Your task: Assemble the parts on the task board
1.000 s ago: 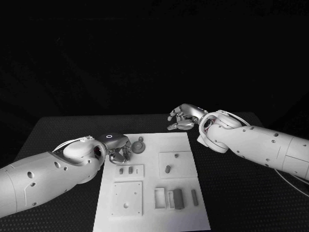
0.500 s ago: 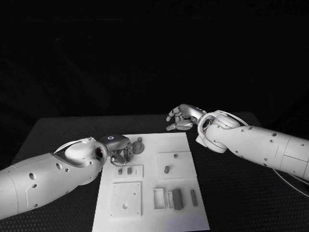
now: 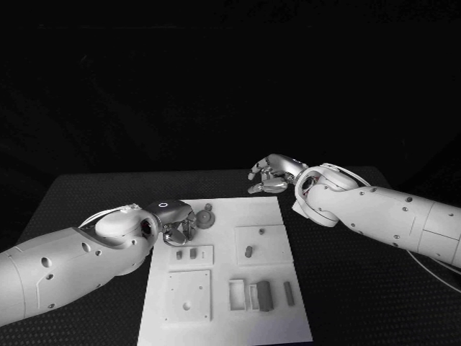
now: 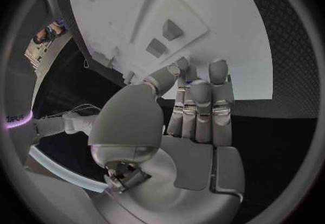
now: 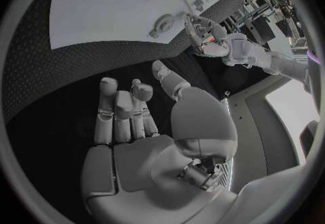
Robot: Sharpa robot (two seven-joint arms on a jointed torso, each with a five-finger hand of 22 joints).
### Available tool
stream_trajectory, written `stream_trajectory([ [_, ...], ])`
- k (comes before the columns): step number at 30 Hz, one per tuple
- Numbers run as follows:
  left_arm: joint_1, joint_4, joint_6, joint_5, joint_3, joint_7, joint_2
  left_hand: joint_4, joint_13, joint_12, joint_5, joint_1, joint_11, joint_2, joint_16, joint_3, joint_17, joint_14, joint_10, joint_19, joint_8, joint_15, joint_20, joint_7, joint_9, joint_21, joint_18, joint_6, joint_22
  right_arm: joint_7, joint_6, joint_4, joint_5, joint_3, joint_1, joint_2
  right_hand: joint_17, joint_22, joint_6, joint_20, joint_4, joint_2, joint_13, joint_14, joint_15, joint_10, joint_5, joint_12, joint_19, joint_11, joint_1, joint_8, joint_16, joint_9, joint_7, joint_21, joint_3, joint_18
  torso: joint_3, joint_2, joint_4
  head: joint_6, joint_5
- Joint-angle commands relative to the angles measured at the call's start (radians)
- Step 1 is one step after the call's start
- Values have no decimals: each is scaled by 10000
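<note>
Left hand (image 3: pixel 176 223) over the task board's (image 3: pixel 267 213) far-left corner, fingers straight and side by side, nothing seen in its grip, grey round part (image 3: pixel 206 215) just beside its fingertips, small grey parts (image 3: pixel 249 251) between the hands, right hand (image 3: pixel 272 174) beyond the board's far edge, fingers loosely curled, empty

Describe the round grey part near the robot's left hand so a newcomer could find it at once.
Start from the white task board in the middle of the black table and go to its far left corner, where the left robot hand hovers. Just beside that hand, toward the board's middle, lies the round grey part. It is the one disc-shaped piece; the other grey pieces, nearer the robot, are small slugs or long bars.
</note>
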Motion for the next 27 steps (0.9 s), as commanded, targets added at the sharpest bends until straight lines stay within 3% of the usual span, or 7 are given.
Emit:
stream_trajectory([
  [1,-38,-10,303,-89,-39,-134,-15,-24,8,-37,24,-26,-19,89,20,59,16,28,46,1,22,-14,-75,27,9,25,639,58,215,73,102,4,-17,6,0,6,-10,162,1,5,8,12,-16,41,7,53,61,-11,78,-9,-114,-57,-16,-3,85,-65,66,153,-3,-5,0,-8,7],
  [27,-38,-63,307,-99,-39,-138,-38,-21,23,-47,22,-6,-23,81,25,65,28,34,72,3,32,-19,-80,19,15,31,634,79,219,72,111,14,-17,6,0,-6,-11,163,1,4,8,13,-18,43,7,54,61,-8,80,-9,-117,-59,-15,-2,85,-66,69,153,2,2,1,-29,5],
])
